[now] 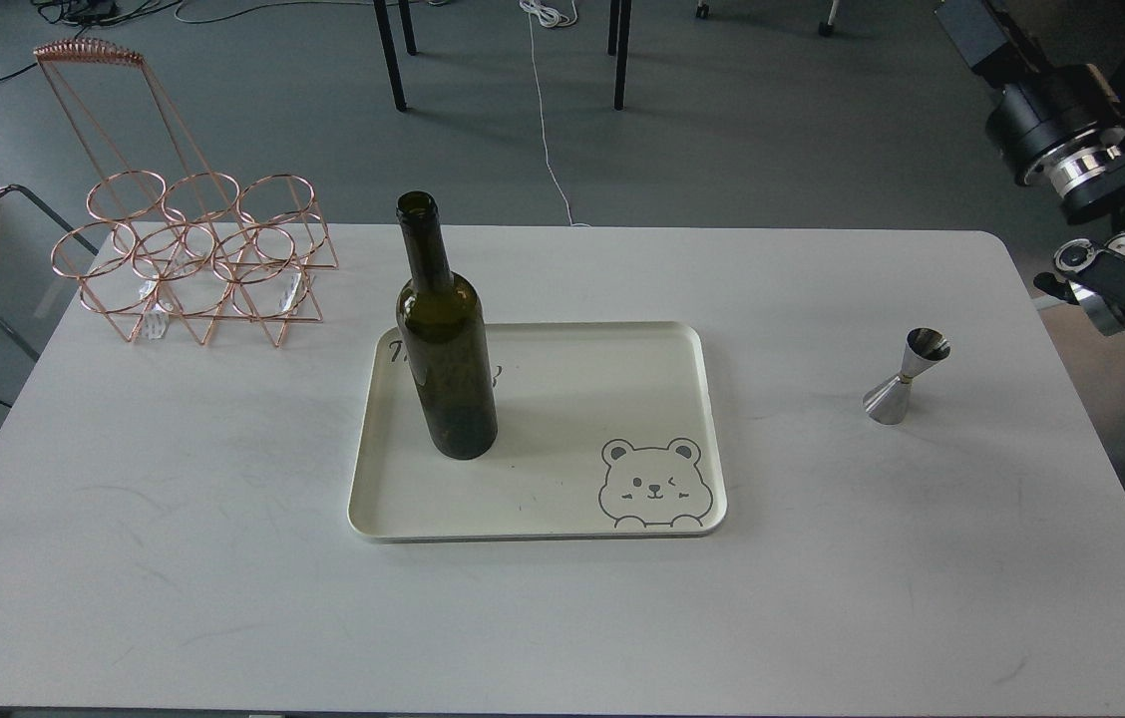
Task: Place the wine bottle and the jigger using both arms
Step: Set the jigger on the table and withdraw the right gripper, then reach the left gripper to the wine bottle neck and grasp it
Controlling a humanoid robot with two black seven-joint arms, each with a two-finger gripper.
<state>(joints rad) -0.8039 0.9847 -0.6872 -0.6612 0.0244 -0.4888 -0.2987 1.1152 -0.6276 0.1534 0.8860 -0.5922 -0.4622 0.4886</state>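
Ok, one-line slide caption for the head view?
Wine bottle upright on the bear-print tray, jigger standing on the white table to its right.

We have one view only, from our own head, looking forward and steeply down over the whole white rounded-corner table (223, 558) from its near edge to the grey floor (772, 130) beyond, with our black right arm (1121, 199) at the right margin.

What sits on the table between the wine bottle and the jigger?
In the head view, only the cream tray's right side with its bear drawing, then bare white table; wine bottle stands on the tray, jigger off it.
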